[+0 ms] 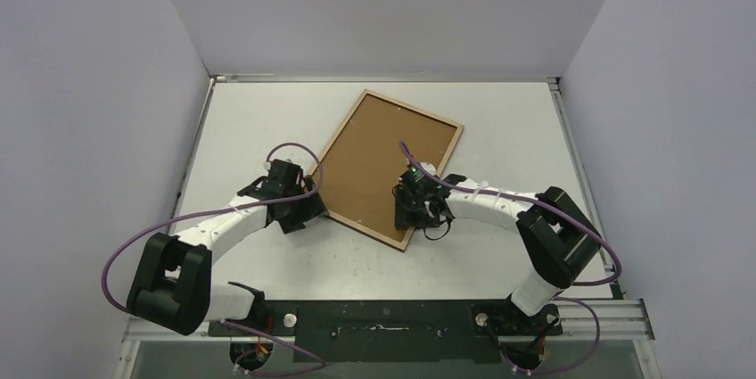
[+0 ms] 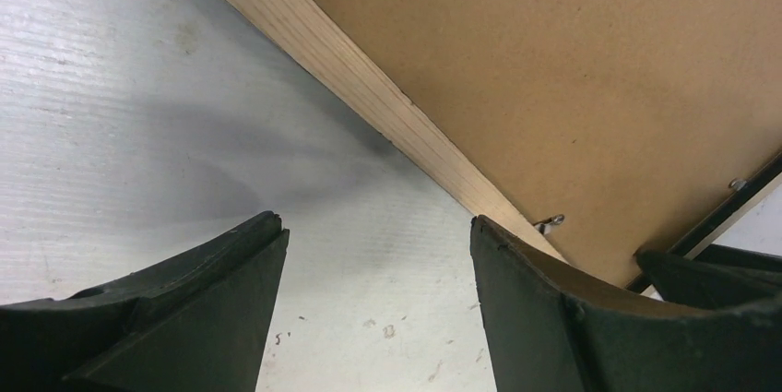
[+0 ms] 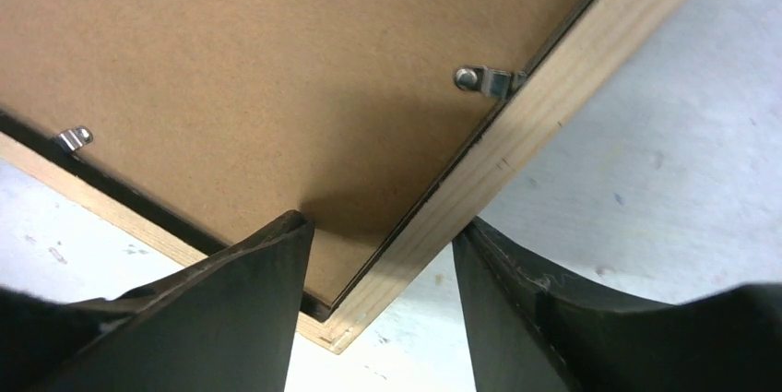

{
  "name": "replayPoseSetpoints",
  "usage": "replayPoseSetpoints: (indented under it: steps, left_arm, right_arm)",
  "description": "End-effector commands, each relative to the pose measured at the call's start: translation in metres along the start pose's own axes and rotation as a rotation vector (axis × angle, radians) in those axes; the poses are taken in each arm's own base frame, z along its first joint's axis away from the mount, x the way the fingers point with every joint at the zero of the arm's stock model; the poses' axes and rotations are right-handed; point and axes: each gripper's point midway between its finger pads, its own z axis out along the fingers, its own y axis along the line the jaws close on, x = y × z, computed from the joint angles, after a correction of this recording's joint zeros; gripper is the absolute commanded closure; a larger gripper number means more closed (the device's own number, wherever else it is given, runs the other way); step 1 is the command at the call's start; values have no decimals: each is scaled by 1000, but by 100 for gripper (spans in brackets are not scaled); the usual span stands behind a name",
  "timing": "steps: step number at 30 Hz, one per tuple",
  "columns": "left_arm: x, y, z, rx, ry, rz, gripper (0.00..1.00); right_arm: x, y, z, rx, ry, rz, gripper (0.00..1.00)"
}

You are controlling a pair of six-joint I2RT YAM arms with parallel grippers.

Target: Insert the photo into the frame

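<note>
The frame [image 1: 365, 229] lies face down and slanted on the white table, its light wood rim up. The plain brown backing board [image 1: 383, 160] fills it. The photo is hidden. My left gripper [image 1: 303, 210] is open and empty beside the frame's left near corner. In the left wrist view the gripper [image 2: 376, 226] is over bare table, with the wood rim [image 2: 369, 88] just ahead. My right gripper [image 1: 412, 218] is open at the frame's near corner. In the right wrist view the gripper [image 3: 380, 223] straddles the rim [image 3: 544, 106], one finger over the board [image 3: 277, 60], the other outside.
Small metal clips [image 3: 484, 78] [image 3: 74, 138] on the rim's inner edge lie over the backing board; another clip [image 2: 550, 221] shows in the left wrist view. The white table [image 1: 267, 120] is walled in by grey panels on three sides.
</note>
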Motion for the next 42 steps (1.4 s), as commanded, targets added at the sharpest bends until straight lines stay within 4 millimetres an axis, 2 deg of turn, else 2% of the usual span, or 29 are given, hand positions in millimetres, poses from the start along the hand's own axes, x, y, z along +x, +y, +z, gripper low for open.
replayPoseSetpoints:
  steps: [1,4,6,8,10,12,14,18,22,26,32,38,42]
  left_arm:
    - [-21,-12,7,27,-55,-46,29]
    - [-25,-20,16,50,-31,-66,29]
    - [-27,-24,21,71,-22,-81,29]
    - [-33,-29,22,97,-34,-86,29]
    - [-38,-30,21,113,-48,-85,29]
    - [-42,-30,20,125,-57,-80,29]
    - [-41,-26,21,117,-48,-75,31]
    - [-40,-14,26,88,-23,-76,42]
    - [-40,-4,30,73,-4,-83,51]
    - [-39,4,36,70,27,-92,64]
    - [-36,8,42,72,54,-75,72]
    - [-36,14,47,68,74,-78,74]
    - [-35,16,49,65,78,-76,75]
  right_arm:
    - [-28,16,-3,6,-102,-38,37]
    - [-38,9,-22,52,-133,-56,26]
    - [-51,13,-42,57,-149,-79,24]
    - [-67,27,-60,28,-173,-102,23]
    - [-79,49,-68,-35,-189,-128,24]
    - [-81,69,-60,-113,-169,-165,27]
    - [-83,86,-41,-169,-133,-209,34]
    - [-92,125,-21,-311,-104,-282,49]
    - [-91,156,-9,-445,-70,-310,54]
    - [-79,175,3,-521,-13,-337,57]
    - [-52,183,13,-569,78,-370,58]
    - [-27,168,22,-549,173,-407,59]
    - [-17,158,32,-520,213,-424,59]
